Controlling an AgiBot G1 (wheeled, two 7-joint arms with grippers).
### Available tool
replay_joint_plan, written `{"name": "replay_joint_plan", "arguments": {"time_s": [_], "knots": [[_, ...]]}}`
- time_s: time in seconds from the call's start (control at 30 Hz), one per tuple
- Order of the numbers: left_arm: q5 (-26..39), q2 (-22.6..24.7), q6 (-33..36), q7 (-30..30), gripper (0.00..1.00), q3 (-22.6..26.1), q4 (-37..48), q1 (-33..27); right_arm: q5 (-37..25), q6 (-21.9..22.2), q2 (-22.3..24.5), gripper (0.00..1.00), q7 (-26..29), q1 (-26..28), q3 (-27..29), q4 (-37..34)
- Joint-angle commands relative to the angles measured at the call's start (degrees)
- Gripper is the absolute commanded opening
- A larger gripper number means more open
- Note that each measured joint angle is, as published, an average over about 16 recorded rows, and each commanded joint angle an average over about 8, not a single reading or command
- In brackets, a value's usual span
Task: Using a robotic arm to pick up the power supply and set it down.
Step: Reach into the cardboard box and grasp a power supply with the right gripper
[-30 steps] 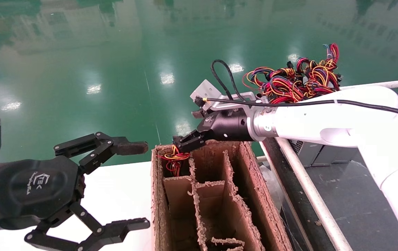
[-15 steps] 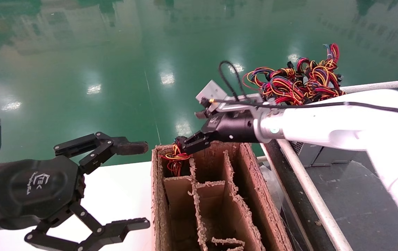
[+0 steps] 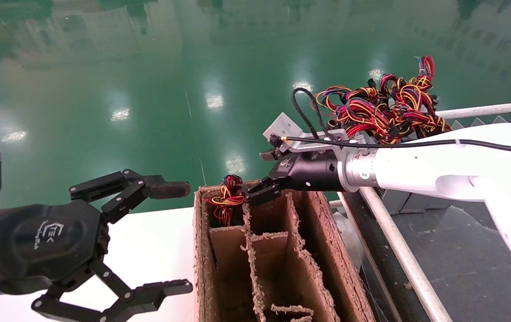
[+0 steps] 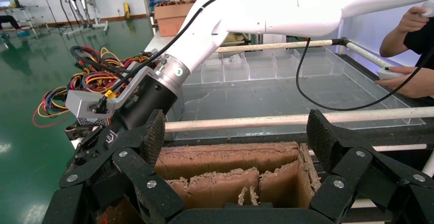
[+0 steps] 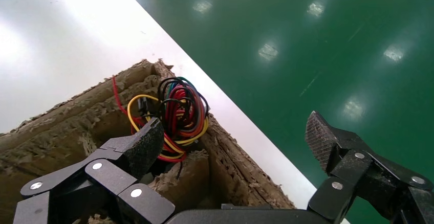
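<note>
Only the power supply's coiled red, yellow and black wires (image 3: pixel 226 197) (image 5: pixel 176 111) show; they stick out of the far-left cell of a worn cardboard divider box (image 3: pixel 327 250) (image 4: pixel 230 165). Its grey body is hidden down in that cell. The white robotic arm (image 3: pixel 439 163) (image 4: pixel 266 9) reaches in from the right. My right gripper (image 3: pixel 258 191) (image 5: pixel 233 137) hangs open at the box's far rim, just right of the wires. One of its fingers (image 5: pixel 143 144) lies next to the coil and nothing is between the jaws. My left gripper (image 3: pixel 188 237) (image 4: pixel 236 132) is parked open, left of the box.
A heap of similar wire bundles (image 3: pixel 381 105) (image 4: pixel 97 75) lies at the back right, with grey units (image 3: pixel 398 199) below the arm. A white rail (image 3: pixel 394 243) runs along the box's right side. A white tabletop (image 3: pixel 157 241) is on the left, green floor beyond. A person's hand (image 4: pixel 409 78) is at right.
My right gripper has drawn back to the right along the box's far rim. The wire coil stays in its cell. The left arm has not moved.
</note>
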Motion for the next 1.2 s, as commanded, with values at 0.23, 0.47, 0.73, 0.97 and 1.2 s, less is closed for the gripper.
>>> {"name": "replay_joint_plan", "arguments": {"time_s": [0.23, 0.47, 0.73, 0.97, 1.2], "knots": [[0.0, 0.0, 0.0, 0.0, 1.00, 0.0, 0.0, 0.0, 0.2, 1.8, -1.9, 0.00, -1.8, 0.2, 0.2, -2.6], [0.0, 0.0, 0.0, 0.0, 1.00, 0.1, 0.0, 0.0, 0.7, 4.1, -3.2, 0.00, -3.3, 0.3, 0.1, -4.8], [-0.1, 0.0, 0.0, 0.0, 1.00, 0.1, 0.0, 0.0, 2.3, 4.0, -3.7, 0.00, -3.9, 0.6, -1.0, -5.5], [-0.1, 0.0, 0.0, 0.1, 1.00, 0.1, 0.0, 0.0, 3.5, 3.9, -3.9, 0.00, -3.5, 0.5, -2.7, -5.7], [-0.1, -0.1, -0.1, 0.1, 1.00, 0.1, 0.0, 0.0, 5.3, 3.0, -3.9, 0.00, -3.4, 0.5, -4.2, -5.8]]}}
